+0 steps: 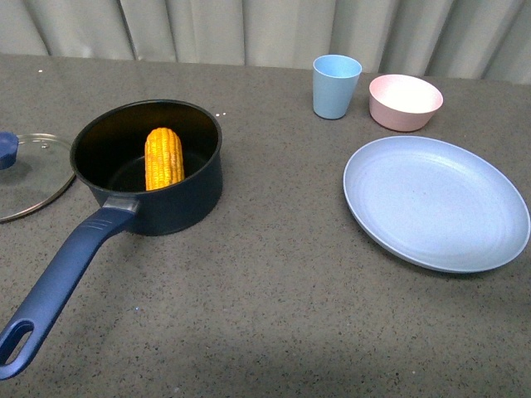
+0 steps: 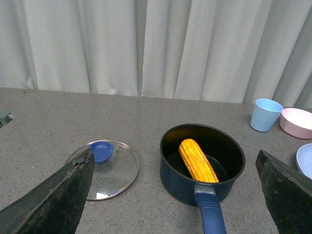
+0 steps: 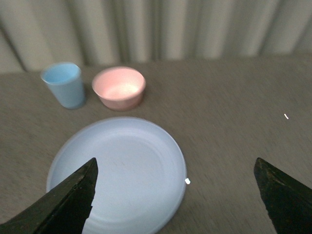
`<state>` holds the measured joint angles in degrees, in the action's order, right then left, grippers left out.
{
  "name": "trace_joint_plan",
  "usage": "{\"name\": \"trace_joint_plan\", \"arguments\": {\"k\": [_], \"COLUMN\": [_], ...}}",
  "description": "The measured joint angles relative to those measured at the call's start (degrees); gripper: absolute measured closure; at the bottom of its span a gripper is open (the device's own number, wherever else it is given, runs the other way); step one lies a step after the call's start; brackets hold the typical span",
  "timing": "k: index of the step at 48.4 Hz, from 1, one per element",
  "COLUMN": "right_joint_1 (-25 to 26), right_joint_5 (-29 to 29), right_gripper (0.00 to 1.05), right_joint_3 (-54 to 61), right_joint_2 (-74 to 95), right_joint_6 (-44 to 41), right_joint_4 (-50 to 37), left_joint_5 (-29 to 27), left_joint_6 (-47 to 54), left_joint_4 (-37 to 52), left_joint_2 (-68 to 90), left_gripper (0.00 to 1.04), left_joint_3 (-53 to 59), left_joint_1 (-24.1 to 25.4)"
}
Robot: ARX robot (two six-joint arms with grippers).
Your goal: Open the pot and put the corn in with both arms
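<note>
Spreading wide with nothing between its fingers, the left gripper shows only in its own wrist view, as two dark fingers at the lower corners; between them lies the pot, dark navy with a black inside, its blue handle running toward the camera; the corn lies inside the pot, one end leaning up against the wall; beside the pot on the grey table rests a glass lid with a blue knob, flat and apart from the pot.

The right gripper is likewise spread and empty, seen only in the right wrist view, which is somewhat blurred; it hovers over a pale blue plate; beyond the plate stand a blue cup and a pink bowl, just beside each other; this view shows neither pot nor corn.

The front view shows no arm at all; it gives the whole layout instead: pot on the left with the corn standing tilted within, the handle's holed end near the lower edge, the lid cut off at the left border, and plate, cup and bowl well apart on the right; pale curtains hang behind the table.
</note>
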<state>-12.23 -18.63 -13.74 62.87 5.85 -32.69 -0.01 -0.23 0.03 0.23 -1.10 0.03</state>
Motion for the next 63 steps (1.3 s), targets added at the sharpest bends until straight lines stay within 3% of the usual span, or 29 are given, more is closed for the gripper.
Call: {"name": "trace_joint_plan", "arguments": {"k": [3, 6, 18, 20, 25, 63], "right_joint_1": [1.8, 3.1, 6.9, 9.0, 12.0, 12.1], "right_joint_5": [7.6, 10.0, 13.5, 17.0, 18.2, 18.5], "right_gripper": [0.26, 0.40, 0.94, 1.03, 1.04, 1.04], "right_joint_3": [5.3, 8.3, 11.9, 12.3, 13.0, 13.4], "right_joint_2": [3.3, 1.5, -12.6, -15.1, -21.2, -45.9], "right_joint_6": [-3.1, -4.5, -5.6, -5.6, -5.8, -5.8], "right_joint_4": [-17.1, -23.7, -14.6, -12.5, -7.4, 15.6], "left_joint_5": [0.0, 0.0, 0.0, 0.0, 0.0, 0.0], "left_joint_6": [0.0, 0.0, 0.0, 0.0, 0.0, 0.0], "left_joint_4": [0.0, 0.0, 0.0, 0.0, 0.0, 0.0], "left_joint_2": [0.0, 0.0, 0.0, 0.0, 0.0, 0.0], "left_gripper": [0.07, 0.07, 0.07, 0.07, 0.07, 0.07], "left_joint_3": [0.0, 0.0, 0.0, 0.0, 0.0, 0.0], "left_joint_1": [0.0, 0.0, 0.0, 0.0, 0.0, 0.0]}}
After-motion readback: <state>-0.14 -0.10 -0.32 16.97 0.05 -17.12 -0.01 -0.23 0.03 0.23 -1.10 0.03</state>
